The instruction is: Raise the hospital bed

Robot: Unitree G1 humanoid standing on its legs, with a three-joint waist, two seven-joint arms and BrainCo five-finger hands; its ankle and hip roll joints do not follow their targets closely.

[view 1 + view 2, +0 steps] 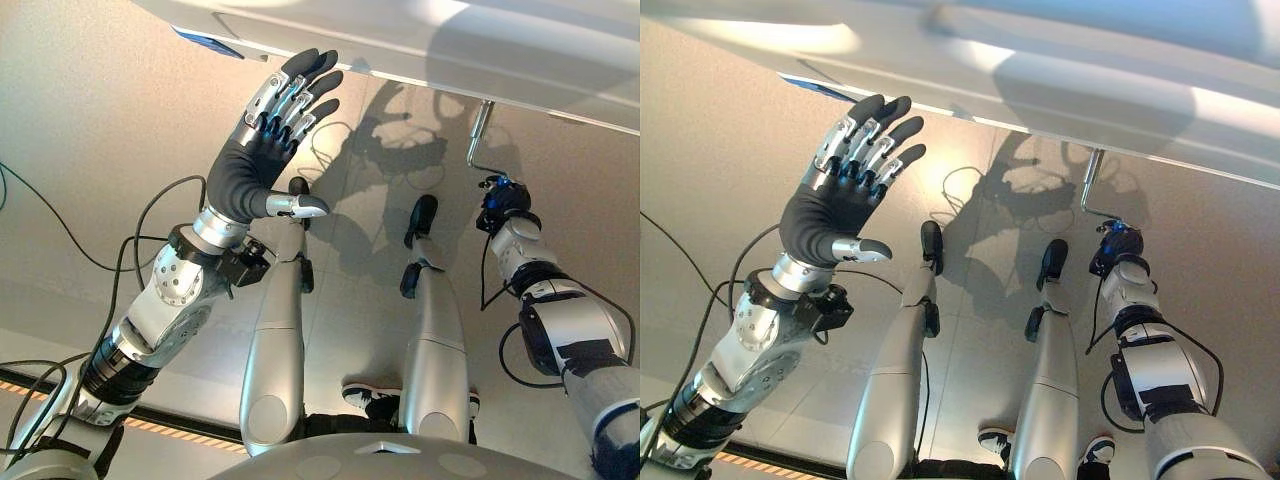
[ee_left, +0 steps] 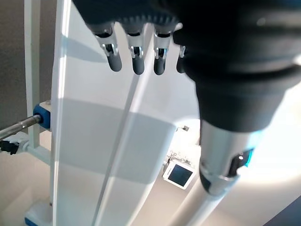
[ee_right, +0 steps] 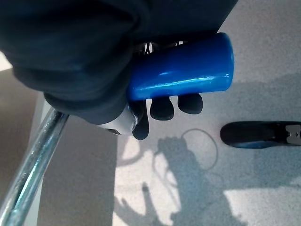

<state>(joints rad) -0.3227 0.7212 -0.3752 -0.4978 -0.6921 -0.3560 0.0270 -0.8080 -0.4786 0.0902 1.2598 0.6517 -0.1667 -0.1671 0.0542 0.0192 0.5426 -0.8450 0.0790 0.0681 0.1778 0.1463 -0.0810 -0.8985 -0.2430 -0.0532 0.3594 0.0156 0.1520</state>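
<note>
Right hand (image 3: 141, 115) clamped round blue crank handle (image 3: 181, 70) under hospital bed (image 1: 400, 40); left hand (image 1: 265, 140) spread open, idle. Cranking probably under way; height gained impossible to judge.

Head stereo pair looks down, sharing floor (image 1: 100, 150); wrist cams v. close.

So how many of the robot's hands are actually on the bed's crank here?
1. The right hand is curled round the blue crank handle below the bed's edge. The left hand is raised open beside the bed, holding nothing.
</note>
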